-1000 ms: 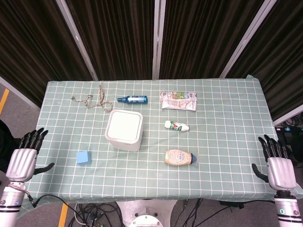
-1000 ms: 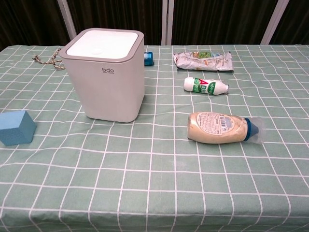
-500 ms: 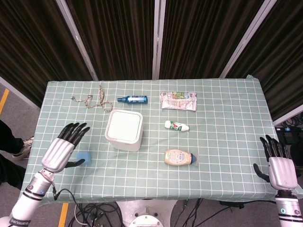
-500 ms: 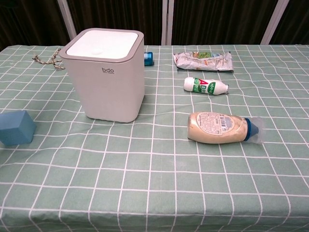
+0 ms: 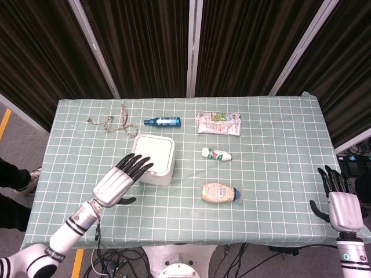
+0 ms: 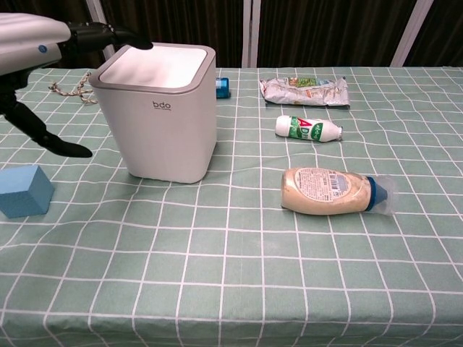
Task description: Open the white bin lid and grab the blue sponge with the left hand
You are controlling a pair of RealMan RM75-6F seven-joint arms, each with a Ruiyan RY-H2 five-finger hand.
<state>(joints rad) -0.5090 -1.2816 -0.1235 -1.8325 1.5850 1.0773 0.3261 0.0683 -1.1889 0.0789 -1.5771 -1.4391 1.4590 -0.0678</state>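
- The white bin [image 6: 165,112] stands upright on the bench [image 5: 278,168], left of centre, its lid [image 6: 155,67] closed flat.
- The blue sponge [image 6: 23,190] lies on the bench, left of the bin and apart from it.
- The left hand [image 5: 119,180] hovers at the bin's left edge, empty, fingers [image 6: 108,34] spread over the lid's corner.
- The right hand [image 5: 341,204] is at the bench's right edge, empty, fingers apart.
- A mayonnaise bottle [image 6: 334,191] lies right of the bin.
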